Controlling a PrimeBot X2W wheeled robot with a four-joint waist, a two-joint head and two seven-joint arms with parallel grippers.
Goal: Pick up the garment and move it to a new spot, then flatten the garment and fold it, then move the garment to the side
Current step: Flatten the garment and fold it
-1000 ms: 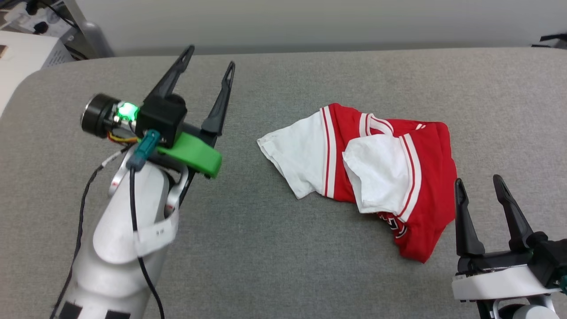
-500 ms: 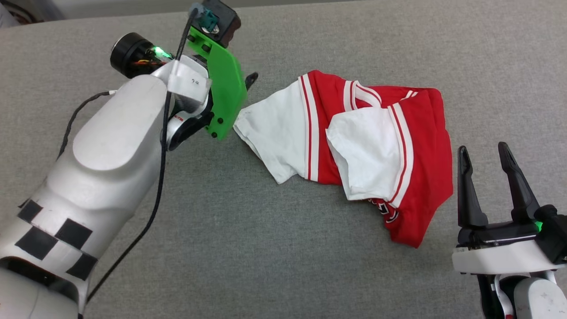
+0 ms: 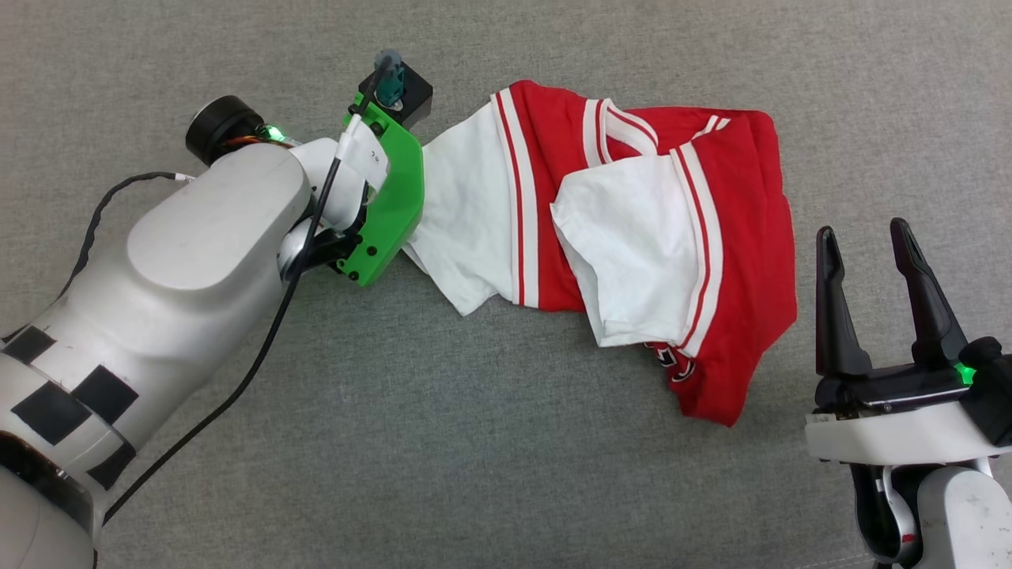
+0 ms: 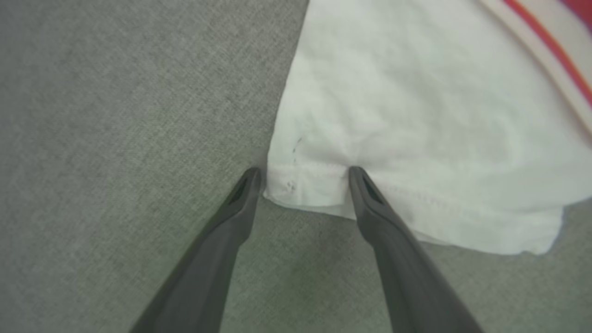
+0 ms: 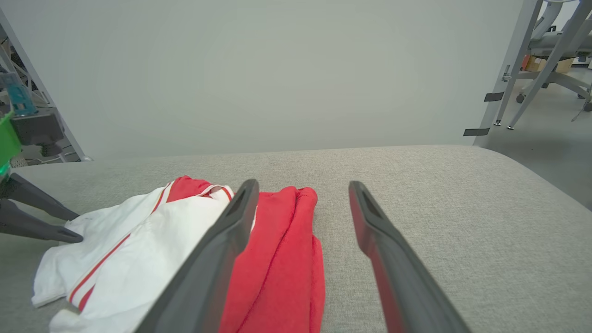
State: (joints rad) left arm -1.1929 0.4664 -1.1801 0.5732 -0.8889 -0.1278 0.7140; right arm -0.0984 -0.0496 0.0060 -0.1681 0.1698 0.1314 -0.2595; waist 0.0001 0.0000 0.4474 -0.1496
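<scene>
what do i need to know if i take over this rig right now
Left gripper: open, fingertips straddling the hem corner of the white sleeve, not yet closed on it.
Right gripper: open, empty, to the right of the garment and apart from it.
Garment: crumpled on the grey surface, one sleeve folded over the red body, not lifted.
Done: the left gripper is in place for the grasp.
Left: grip, lift and move the garment, flatten it, fold it, move it aside.

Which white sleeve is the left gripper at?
The leftmost sleeve, hem between the left gripper's fingertips; the other sleeve lies folded over the garment's red body.
</scene>
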